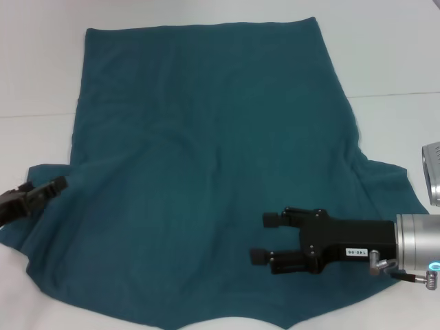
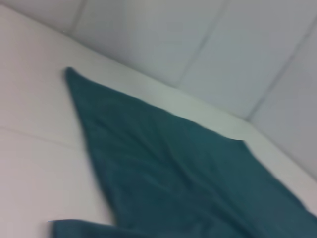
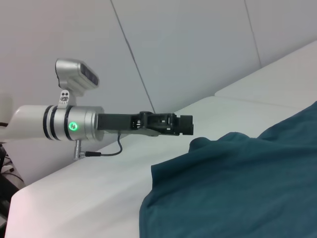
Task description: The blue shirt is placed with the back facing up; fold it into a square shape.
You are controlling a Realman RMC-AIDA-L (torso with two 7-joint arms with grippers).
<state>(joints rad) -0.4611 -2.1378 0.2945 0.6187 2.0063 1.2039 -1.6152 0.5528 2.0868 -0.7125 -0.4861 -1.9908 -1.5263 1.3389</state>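
You have the blue shirt (image 1: 206, 158) spread flat across the white worktop (image 1: 385, 55), plain side up, with its straight hem at the far edge and the sleeves fanning out toward the robot. The cloth lies mostly smooth, with soft creases running across the middle and a rumpled ridge along its right sleeve.

Your right hand (image 1: 265, 238) reaches in from the right, over the near right part of the shirt, pointing toward the left. Its two black fingers (image 1: 271, 220) stand well apart, with only teal cloth showing between them; from the head view you cannot tell whether the tips touch the fabric or hover just above it.

Your left hand (image 1: 42, 190) sits at the left sleeve's edge, near the corner where the sleeve meets the worktop. In the right wrist view the same hand (image 3: 184, 125) shows side-on (silver wrist with a green light behind it), level with the raised fold of that sleeve. Its fingers look close together there, but they are open and do not pinch the cloth.

The left wrist view shows only shirt, worktop and the wall panels behind.
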